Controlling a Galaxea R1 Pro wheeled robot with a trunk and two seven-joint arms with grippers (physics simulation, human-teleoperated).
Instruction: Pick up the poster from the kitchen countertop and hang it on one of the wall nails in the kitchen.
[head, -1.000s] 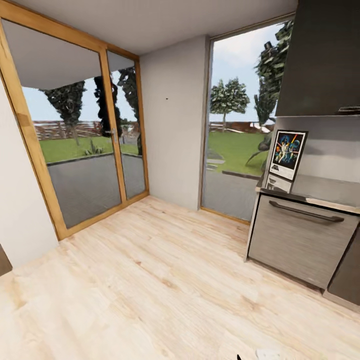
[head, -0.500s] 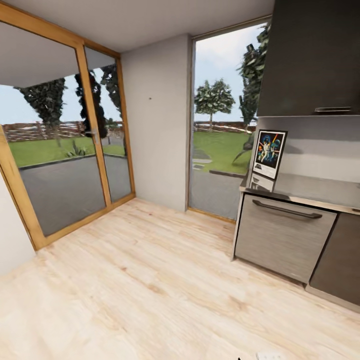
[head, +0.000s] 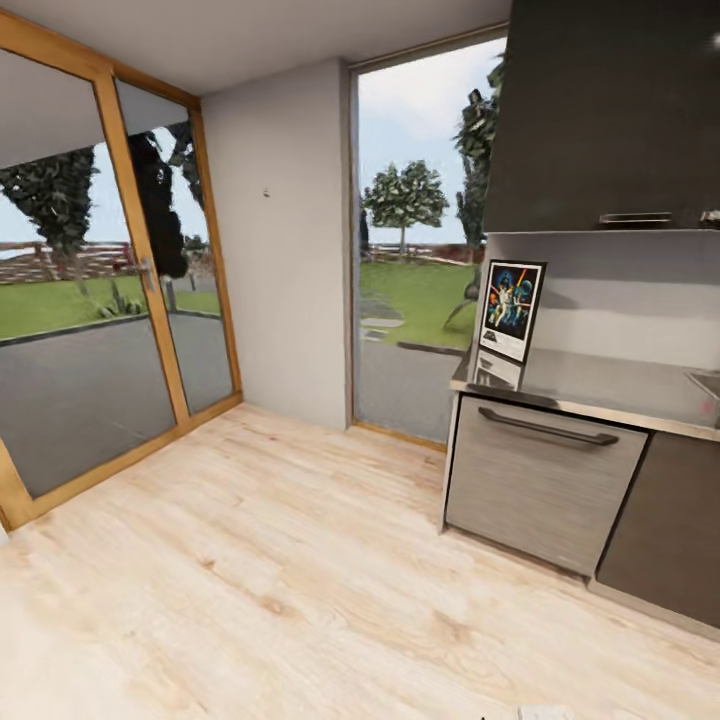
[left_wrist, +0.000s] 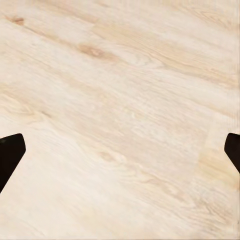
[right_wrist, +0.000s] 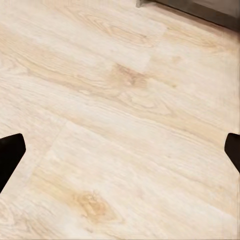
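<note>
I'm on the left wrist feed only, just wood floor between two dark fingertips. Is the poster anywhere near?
Observer: Not near. In the head view the poster stands upright at the end of the kitchen countertop, leaning on the grey backsplash, across the wood floor from us.
Operator: Any nail for hanging it?
Observer: A small dark dot, likely a nail, sits high on the white wall between the glass door and the window.
Operator: And my right gripper?
Observer: The right gripper is spread open over bare floor, holding nothing, with a dark cabinet base at the far edge of its view.

The kitchen countertop (head: 600, 385) is cut off at right.
</note>
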